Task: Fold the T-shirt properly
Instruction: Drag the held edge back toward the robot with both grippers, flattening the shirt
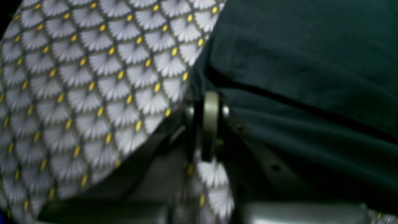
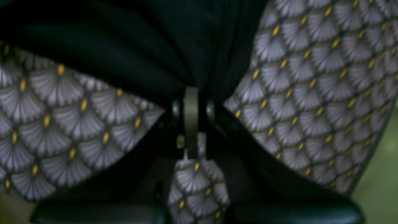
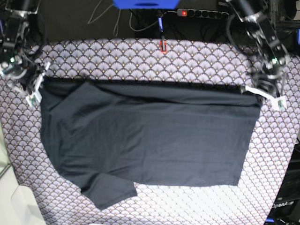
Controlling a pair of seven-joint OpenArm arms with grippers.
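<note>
Both end effectors, left [image 3: 255,93] and right [image 3: 38,89], are pinching the shirt [image 3: 150,140] edge, needing to be pulling evenly, keeping the fold straight.

Both arms are black, jointed, with dark cables looped along them. The left gripper [image 3: 265,95] and right gripper [image 3: 33,92] end in pale tips. Up close, each shows a grey-green centre rib flanked by shiny round fasteners.
</note>
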